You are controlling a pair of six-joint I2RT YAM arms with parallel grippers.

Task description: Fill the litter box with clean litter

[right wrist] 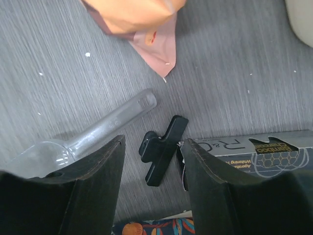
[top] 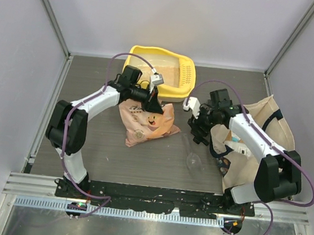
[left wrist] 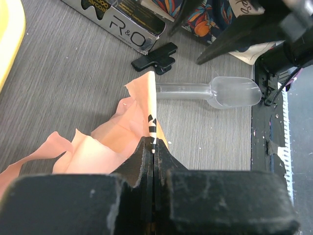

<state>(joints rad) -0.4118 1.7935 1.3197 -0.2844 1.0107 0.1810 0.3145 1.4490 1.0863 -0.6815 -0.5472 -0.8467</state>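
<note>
Top external — litter box [top: 139, 52] on grey table [top: 157, 163] (pale walls [top: 168, 17]).

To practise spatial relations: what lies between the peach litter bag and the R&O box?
A black clip, with a clear scoop beside it; the right wrist view shows both.

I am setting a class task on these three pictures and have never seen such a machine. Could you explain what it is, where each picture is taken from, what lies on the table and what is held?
The machine is two robot arms bolted at the near edge of a table. The wide picture looks down from above and behind them. The other two come from a camera on each wrist. On the table are a yellow litter box, a peach litter bag, a clear scoop, a black clip and a cream tote. The left tool is shut on an edge of the bag. The right tool is open above the clip, holding nothing.
</note>
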